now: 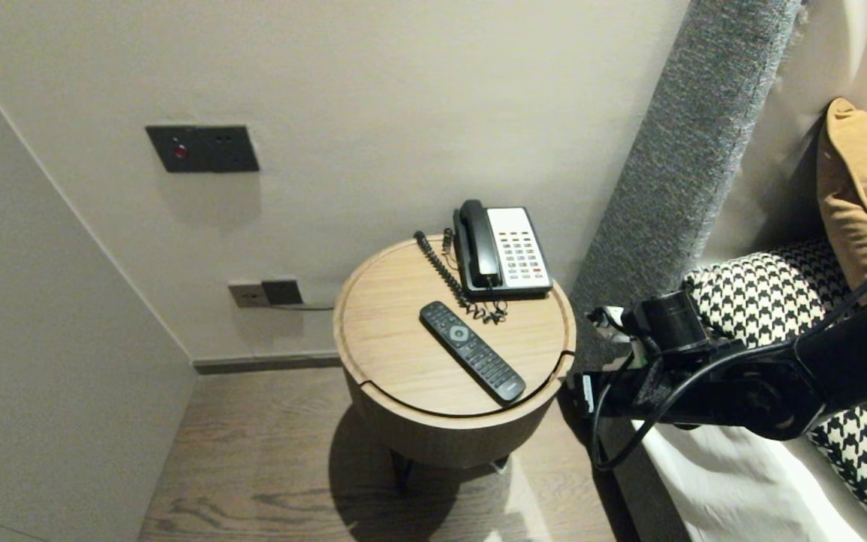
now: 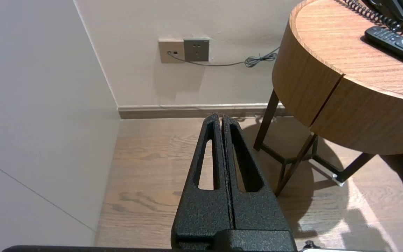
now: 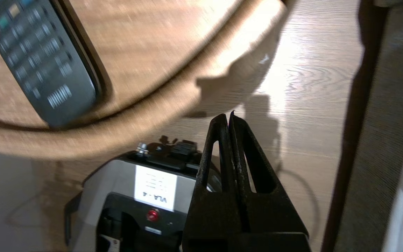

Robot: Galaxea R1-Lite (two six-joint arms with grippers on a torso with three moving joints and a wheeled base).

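Remote control point(image 1: 472, 351) lay flat and diagonal on the round side table point(image 1: 392, 324), its near end at the table's front-right rim, probably for easy reach from the bed point(image 1: 712, 467). Right gripper point(image 3: 228, 118), fingers pressed together and empty, hung just off that rim, near the remote's end but not touching it. Left gripper point(image 2: 221, 118), likewise closed, was left of the table, well apart.
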